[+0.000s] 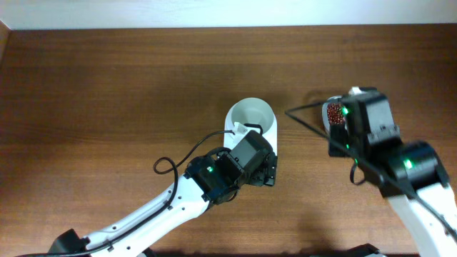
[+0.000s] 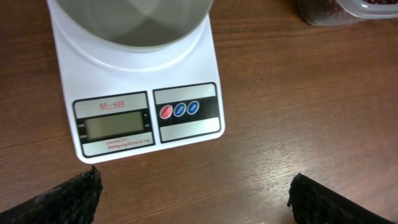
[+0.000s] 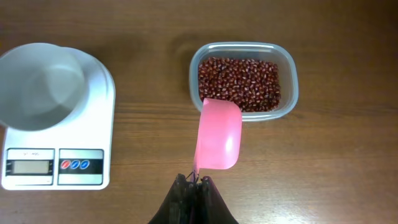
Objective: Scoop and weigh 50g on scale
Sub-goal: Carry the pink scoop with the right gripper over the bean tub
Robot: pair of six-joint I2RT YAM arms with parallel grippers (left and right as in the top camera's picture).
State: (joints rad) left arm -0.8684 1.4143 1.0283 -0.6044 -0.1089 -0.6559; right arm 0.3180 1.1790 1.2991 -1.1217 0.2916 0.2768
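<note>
The scale is white, with a round white bowl that looks empty, a grey display and blue and red buttons. From overhead the bowl shows just beyond my left gripper. That left gripper is open over bare wood just short of the scale's front edge, with nothing between its fingers. My right gripper is shut on the handle of a pink scoop, whose cup hangs over the near rim of the tub of red beans.
The clear tub stands to the right of the scale, largely under my right arm from overhead. A black cable loops between the scale and the tub. Brown wooden tabletop spreads to the left and back.
</note>
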